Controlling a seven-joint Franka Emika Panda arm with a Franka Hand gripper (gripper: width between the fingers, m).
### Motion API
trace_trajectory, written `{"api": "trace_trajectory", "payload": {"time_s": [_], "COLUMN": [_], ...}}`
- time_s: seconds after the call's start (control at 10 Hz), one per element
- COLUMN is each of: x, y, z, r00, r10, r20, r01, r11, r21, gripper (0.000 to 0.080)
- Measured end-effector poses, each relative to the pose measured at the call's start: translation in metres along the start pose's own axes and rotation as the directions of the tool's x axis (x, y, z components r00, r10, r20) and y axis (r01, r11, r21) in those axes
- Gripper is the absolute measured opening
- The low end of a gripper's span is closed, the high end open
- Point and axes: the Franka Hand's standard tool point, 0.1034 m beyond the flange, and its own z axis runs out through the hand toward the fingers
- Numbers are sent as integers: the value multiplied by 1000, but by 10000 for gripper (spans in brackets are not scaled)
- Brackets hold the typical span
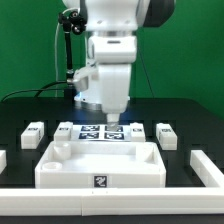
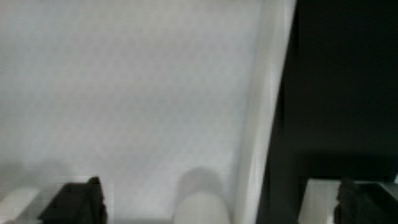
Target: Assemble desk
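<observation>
Wrist view blurred: tool [image 2: 210, 200] spread, empty; white surface [image 2: 125, 90] below, the desk top [image 1: 100, 133]; edge legs [image 1: 212, 168] cropped.

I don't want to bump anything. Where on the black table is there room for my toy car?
Bare table shows behind the leg on the exterior view's left and behind the leg on its right. The middle is crowded: the gripper hangs over the desk top, just in front of the marker board.
</observation>
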Motion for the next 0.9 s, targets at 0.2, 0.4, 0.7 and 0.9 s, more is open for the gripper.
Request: {"api": "trace_trajectory", "payload": {"time_s": [0.2,0.4,0.7,0.9], "x": [-7,-3,-3,-3], "y": [-12,-18,-18,-18], "z": [31,45,47,47], "r00": [1000,999,998,998], "r10": [11,37,55,55], "r20": [-9,-15,-15,-15], "r01": [-11,-37,-55,-55], "r11": [1000,999,998,998], "r21": [-2,13,12,12], "gripper": [650,650,524,385]}}
